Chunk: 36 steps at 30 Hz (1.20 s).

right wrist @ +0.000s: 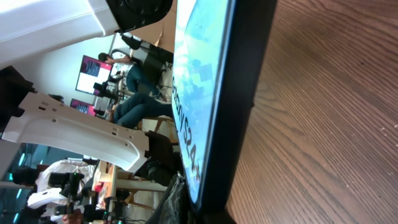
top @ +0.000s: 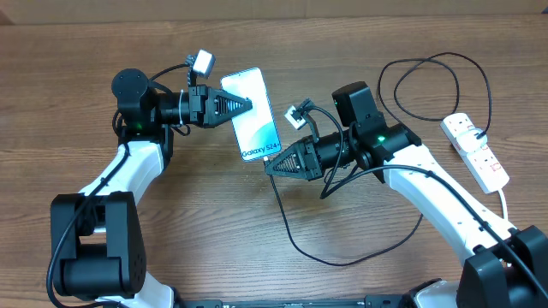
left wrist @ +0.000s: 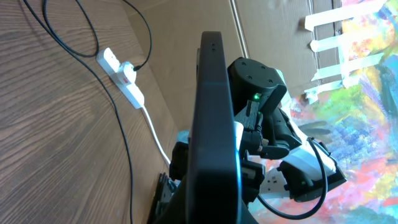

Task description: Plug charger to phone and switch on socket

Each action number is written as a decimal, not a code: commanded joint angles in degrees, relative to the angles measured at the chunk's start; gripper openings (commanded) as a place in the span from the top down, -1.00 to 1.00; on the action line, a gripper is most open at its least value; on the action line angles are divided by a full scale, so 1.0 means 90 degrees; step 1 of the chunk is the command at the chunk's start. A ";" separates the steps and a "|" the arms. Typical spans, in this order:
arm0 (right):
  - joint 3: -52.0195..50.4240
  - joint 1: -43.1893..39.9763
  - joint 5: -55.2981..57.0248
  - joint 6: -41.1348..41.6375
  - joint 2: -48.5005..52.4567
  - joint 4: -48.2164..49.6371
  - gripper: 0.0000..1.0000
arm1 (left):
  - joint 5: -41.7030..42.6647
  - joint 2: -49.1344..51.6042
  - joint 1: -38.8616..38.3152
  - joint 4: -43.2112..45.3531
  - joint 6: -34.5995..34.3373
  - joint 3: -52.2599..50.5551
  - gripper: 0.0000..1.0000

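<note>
The phone point(top: 251, 114), its light blue screen reading "Galaxy S24", is held off the wooden table between both arms. My left gripper point(top: 246, 104) is shut on its long left edge. In the left wrist view the phone point(left wrist: 214, 124) stands edge-on. My right gripper point(top: 271, 168) is shut at the phone's bottom end, and the black charger cable point(top: 342, 261) starts at its tip. The right wrist view shows the phone's screen at a slant against the jaws point(right wrist: 211, 214); the plug tip is hidden. The cable loops right to the white socket point(top: 477, 151), which also shows in the left wrist view point(left wrist: 124, 74).
The socket's thick white cord point(top: 505, 201) runs off the table's right edge. A large cable loop point(top: 445, 85) lies at the back right. A brown cardboard wall point(top: 342, 8) stands along the far edge.
</note>
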 commanded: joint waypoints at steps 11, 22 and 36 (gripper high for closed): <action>0.0206 0.0245 0.0041 0.0041 -0.0015 0.0274 0.92 | 0.0121 -0.0029 -0.0046 0.0024 0.0124 0.0073 0.92; 0.0206 0.0180 0.0376 0.0039 -0.0015 0.0141 0.92 | 0.0124 -0.0029 -0.0041 0.0024 0.0124 0.0073 0.92; 0.0206 0.0000 -0.0095 0.0036 -0.0015 0.0187 0.92 | 0.0124 -0.0029 -0.0041 0.0024 0.0126 0.0073 0.92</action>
